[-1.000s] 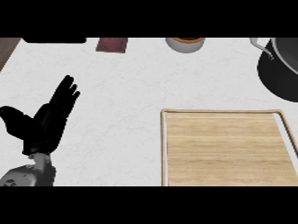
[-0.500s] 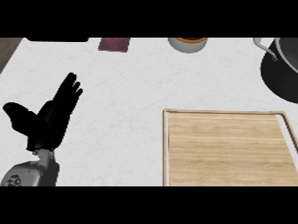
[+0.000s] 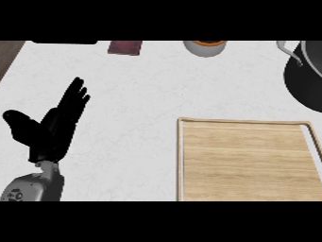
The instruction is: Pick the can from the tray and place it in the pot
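Your left hand (image 3: 48, 134) rests with its fingers (image 3: 72, 101) straight, holding nothing. Right of them the wooden tray (image 3: 247, 160) lies on the worktop (image 3: 142, 90); beyond it the pot (image 3: 317, 75), and at the far edge a round grey container with an orange rim.

The left hand (image 3: 52, 130), open with straight fingers, has drifted slightly up and to the right on the counter (image 3: 142, 94) over the last second, and its forearm shows a little more at the lower left. The tray (image 3: 250, 158) now sits a touch lower and further right in view than before. The pot (image 3: 317, 75) has likewise slid toward the right edge, so less of it shows.
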`<state>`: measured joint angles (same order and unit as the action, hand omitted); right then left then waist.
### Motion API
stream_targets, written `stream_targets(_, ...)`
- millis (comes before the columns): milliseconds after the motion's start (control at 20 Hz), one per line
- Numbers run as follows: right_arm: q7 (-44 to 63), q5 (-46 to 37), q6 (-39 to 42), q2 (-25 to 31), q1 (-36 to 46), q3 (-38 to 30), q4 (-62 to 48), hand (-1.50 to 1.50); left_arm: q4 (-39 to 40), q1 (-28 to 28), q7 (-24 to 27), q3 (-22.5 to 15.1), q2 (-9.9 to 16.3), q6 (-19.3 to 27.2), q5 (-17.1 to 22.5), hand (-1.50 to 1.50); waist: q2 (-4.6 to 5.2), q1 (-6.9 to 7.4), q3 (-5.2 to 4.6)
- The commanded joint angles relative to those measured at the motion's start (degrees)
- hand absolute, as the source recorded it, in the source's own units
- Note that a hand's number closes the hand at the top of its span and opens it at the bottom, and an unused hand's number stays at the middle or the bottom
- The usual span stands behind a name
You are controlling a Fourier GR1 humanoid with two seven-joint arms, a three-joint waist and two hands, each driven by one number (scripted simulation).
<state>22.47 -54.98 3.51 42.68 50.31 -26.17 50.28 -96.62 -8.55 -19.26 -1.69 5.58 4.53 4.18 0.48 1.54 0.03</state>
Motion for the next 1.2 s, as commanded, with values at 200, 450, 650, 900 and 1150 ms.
stream_targets(200,-3.74,4.07,-4.58,-0.99,4.07,-4.95,-17.68,1.50,0.39,-1.78,-0.49,0.92,0.35,-0.02,0.06,0.00,0.25,0.44,0.08)
stream_targets(450,-2.24,6.74,-7.67,-4.32,6.61,-7.55,-24.61,-1.50,-4.46,0.42,-3.12,-2.15,-0.62,0.34,-1.11,0.00,0.20,1.15,0.11)
stream_targets(650,-9.98,13.02,-13.84,-5.31,4.30,-13.38,-24.52,-1.50,-1.67,1.30,-0.18,-1.76,-1.76,1.00,-1.56,0.00,0.19,0.25,0.12)
stream_targets(900,-16.08,15.95,-23.49,-3.39,6.28,-16.97,-20.81,-1.50,-3.33,0.68,-2.23,-1.44,-1.28,0.91,-1.09,0.00,0.04,0.25,0.11)
stream_targets(1150,-19.79,20.32,-24.28,4.17,5.94,-21.95,-23.20,-1.50,0.80,-0.60,0.19,-0.71,-0.79,-0.20,-1.27,0.00,0.30,-0.37,0.10)
